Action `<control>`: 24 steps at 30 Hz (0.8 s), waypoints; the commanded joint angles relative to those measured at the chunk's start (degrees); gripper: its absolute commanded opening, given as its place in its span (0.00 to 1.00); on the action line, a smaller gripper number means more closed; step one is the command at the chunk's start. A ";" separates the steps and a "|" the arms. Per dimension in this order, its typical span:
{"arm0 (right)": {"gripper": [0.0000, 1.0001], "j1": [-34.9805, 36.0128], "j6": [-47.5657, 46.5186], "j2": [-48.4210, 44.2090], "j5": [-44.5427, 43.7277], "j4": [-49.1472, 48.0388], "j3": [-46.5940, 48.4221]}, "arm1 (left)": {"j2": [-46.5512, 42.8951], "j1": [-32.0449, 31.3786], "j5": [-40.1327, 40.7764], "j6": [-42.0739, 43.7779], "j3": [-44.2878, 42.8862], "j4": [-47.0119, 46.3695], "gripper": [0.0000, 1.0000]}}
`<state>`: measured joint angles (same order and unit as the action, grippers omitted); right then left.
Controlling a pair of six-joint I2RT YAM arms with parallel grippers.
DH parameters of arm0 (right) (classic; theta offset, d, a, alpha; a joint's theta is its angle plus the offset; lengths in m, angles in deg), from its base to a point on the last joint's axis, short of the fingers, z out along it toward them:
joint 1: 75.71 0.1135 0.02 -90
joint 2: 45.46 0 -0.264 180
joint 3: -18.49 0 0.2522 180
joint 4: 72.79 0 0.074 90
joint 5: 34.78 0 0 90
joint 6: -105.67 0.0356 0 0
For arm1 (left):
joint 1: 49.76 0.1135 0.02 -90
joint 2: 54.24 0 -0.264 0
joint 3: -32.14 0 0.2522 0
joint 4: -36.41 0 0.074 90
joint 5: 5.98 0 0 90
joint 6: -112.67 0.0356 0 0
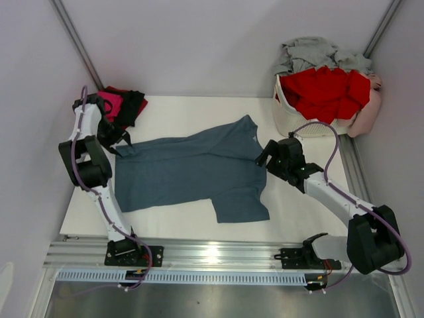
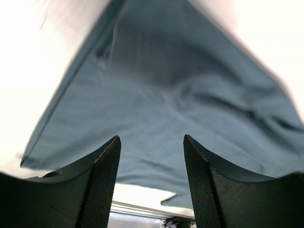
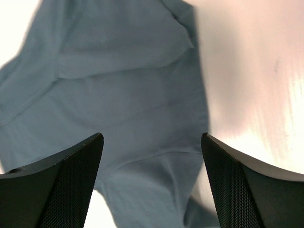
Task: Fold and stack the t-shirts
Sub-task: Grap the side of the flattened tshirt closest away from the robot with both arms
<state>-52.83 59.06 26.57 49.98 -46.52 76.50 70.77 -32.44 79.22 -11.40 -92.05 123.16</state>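
Note:
A slate blue-grey t-shirt (image 1: 192, 173) lies spread flat on the white table, collar toward the back right. My left gripper (image 1: 121, 141) hovers open over its left edge; in the left wrist view the cloth (image 2: 166, 95) fills the space beyond the open gripper (image 2: 152, 142). My right gripper (image 1: 264, 158) is open and empty at the shirt's right edge, by the collar. In the right wrist view the shirt (image 3: 118, 85) lies beneath the open gripper (image 3: 152, 140). Neither gripper holds cloth.
A white lattice basket (image 1: 291, 119) stands at the back right, heaped with red shirts (image 1: 328, 93) and a pale grey one (image 1: 318, 53). A magenta-pink shirt (image 1: 111, 103) and a black shirt (image 1: 134, 105) lie piled at the back left corner. Walls close in on both sides.

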 commanded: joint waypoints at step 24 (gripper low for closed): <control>0.87 0.24 -1.12 -8.74 6.28 11.48 -12.34 | -44.23 5.78 7.70 -4.69 59.98 -12.08 0.68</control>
<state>-52.81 59.26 20.41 53.67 -37.58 64.91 31.21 -29.29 84.05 -15.86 -33.94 112.34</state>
